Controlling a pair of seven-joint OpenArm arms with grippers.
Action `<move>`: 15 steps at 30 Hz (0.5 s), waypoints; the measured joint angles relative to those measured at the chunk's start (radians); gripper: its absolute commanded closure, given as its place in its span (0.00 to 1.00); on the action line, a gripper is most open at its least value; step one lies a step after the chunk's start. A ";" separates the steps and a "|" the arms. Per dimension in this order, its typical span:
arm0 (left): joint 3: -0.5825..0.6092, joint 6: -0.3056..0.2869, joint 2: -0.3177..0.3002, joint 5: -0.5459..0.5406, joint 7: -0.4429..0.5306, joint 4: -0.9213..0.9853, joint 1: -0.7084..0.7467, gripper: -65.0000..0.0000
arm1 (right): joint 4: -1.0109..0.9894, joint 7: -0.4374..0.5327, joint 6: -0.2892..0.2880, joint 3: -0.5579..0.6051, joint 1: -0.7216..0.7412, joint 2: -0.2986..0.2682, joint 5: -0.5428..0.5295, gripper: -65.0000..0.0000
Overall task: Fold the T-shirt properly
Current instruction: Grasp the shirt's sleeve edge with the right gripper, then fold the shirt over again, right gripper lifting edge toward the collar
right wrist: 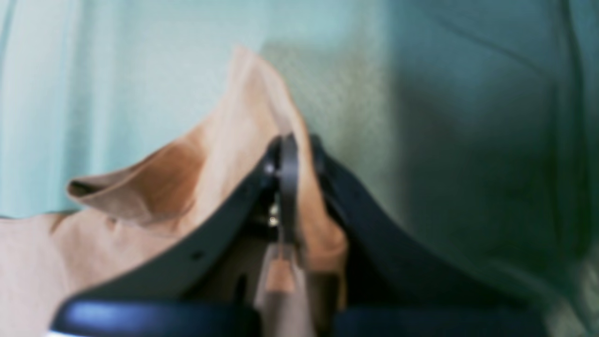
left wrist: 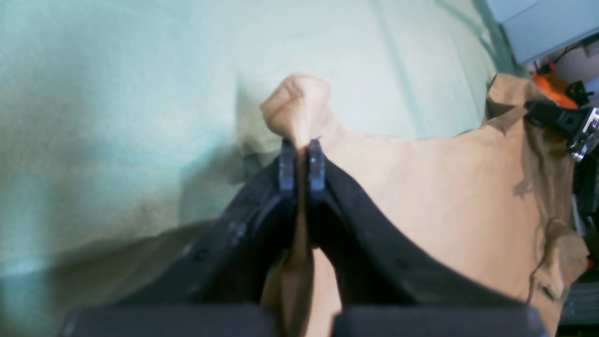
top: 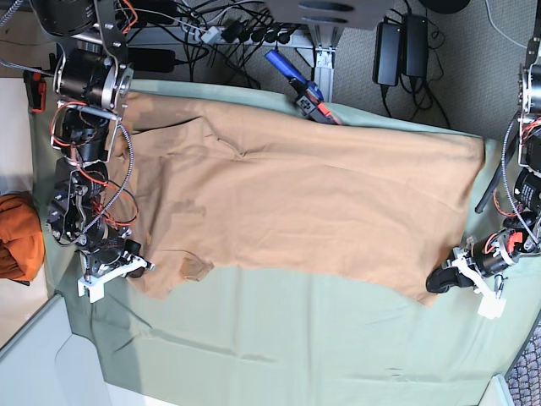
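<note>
Bundle point(top: 17, 237): darker orange cloth, far left in the base view, off the counter and apart from the T-shirt.
Right arm point(top: 84, 127): stands along the left edge of the base view, over the left end of the T-shirt.
Right end effector point(top: 135, 269): at the near left corner of the T-shirt; in its wrist view the jaws are closed together with a fold of peach cloth pinched between them, and the cloth rises in a peak past the tips.
Cloth point(top: 279, 338): pale green, covers the counter; a wide bare strip lies in front of the T-shirt, creased in places.
T-shirt point(top: 304, 203): peach, spread across the far half of the counter over the green cloth, reaching from the right arm to nearly the left one; a few wrinkles run through the left half, and the near edge sags in a curve between the two end effectors.
Tool point(top: 296, 85): blue handled, with a red part, lies at the far edge of the T-shirt, just beside it.
Left end effector point(top: 439, 281): at the near right corner of the T-shirt; the wrist view shows the jaws pressed together on a pinch of the hem, a small knob of cloth sticking out past the tips.
Left arm point(top: 528, 169): at the right edge of the base view, just past the T-shirt's right end.
</note>
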State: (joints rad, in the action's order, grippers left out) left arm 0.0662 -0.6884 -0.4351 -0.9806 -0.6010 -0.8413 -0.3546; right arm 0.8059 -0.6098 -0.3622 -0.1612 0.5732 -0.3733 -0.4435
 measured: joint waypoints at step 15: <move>-0.001 0.000 -0.054 -0.249 -0.280 0.000 0.000 1.00 | 0.272 -0.023 -0.008 0.003 -0.214 -0.109 -0.088 1.00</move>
State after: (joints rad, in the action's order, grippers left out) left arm 0.0654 -0.6884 -0.4889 -1.2293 -0.8814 -0.8413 -0.3546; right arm 1.0782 -0.6327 -0.3706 -0.1581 0.3588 -0.4820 -0.5312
